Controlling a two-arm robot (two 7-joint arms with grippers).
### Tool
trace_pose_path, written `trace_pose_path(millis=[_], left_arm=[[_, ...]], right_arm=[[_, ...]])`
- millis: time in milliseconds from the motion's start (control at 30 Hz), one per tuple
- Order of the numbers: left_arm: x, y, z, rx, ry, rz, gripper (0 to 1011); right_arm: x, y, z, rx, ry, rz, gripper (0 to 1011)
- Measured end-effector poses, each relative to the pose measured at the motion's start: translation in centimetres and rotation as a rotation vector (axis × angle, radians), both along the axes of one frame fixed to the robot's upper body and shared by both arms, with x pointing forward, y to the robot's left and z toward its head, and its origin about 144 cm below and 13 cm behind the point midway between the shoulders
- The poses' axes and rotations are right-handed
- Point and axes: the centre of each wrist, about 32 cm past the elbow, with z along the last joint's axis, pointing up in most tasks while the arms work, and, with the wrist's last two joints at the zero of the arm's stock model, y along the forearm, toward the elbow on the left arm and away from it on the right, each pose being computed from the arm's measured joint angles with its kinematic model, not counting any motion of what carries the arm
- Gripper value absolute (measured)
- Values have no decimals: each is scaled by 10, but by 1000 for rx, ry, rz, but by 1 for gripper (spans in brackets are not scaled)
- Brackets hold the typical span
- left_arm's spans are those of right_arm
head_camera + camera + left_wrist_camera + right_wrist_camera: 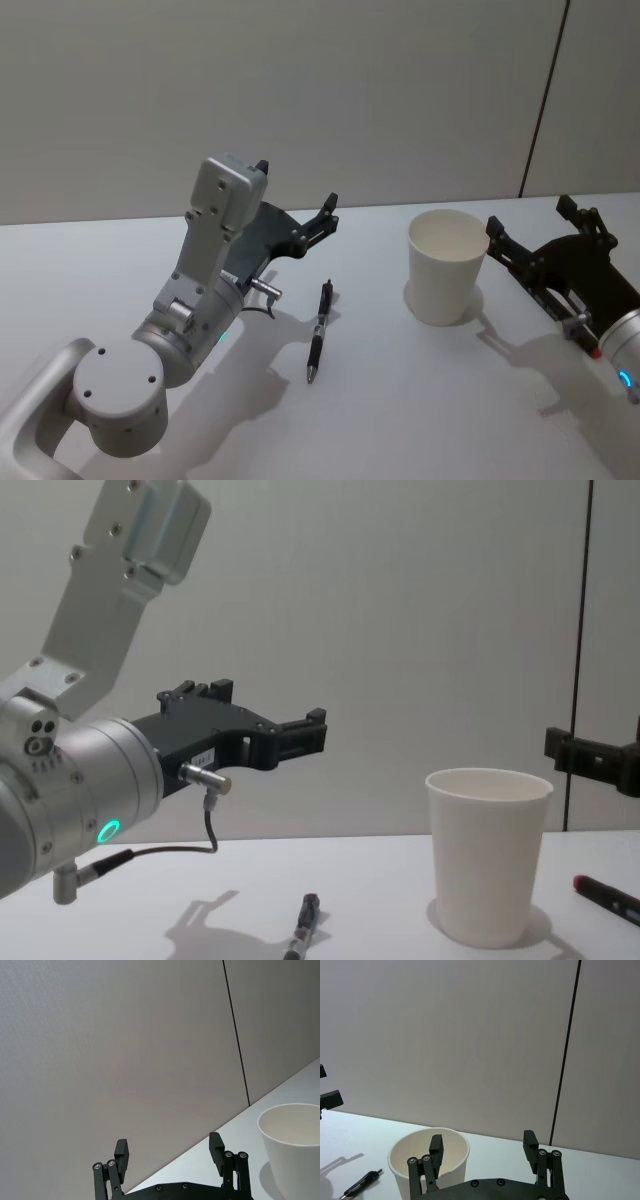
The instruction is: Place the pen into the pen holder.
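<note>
So the pen [319, 330] is lying flat on the white table [420, 400], a bit below centre of the head view, running nearly top to bottom with its tip toward the bottom edge. The pen holder [447, 265], a plain white paper cup, stands upright to the right of it, well apart. My left gripper [296, 187] hovers above the table just up and left of the pen, fingers spread wide and holding nothing, aimed out at the wall [125, 1035] rather than down. The right gripper [530, 218] sits just right of the cup, also spread apart and empty, and I'd leave it parked. For the pick, I'd pitch the left wrist down first, since its camera looks at the wall and the cup, not the pen. Then I'd turn the jaws so they straddle the barrel crosswise and come down around its middle. A pen this thin will probably roll or skid if one finger touches first, so I'd close slowly and centred. For the drop I'd come in over the rim from above, because a paper cup looks light enough to tip from a nudge.
</note>
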Motion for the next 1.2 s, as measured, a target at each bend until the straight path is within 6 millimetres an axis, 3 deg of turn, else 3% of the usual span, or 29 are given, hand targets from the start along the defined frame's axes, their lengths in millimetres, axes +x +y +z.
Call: trace_pose_path(millis=[1200], left_arm=[[0, 0, 0, 0, 0, 0, 1001]], right_arm=[[0, 0, 0, 0, 0, 0, 1002]])
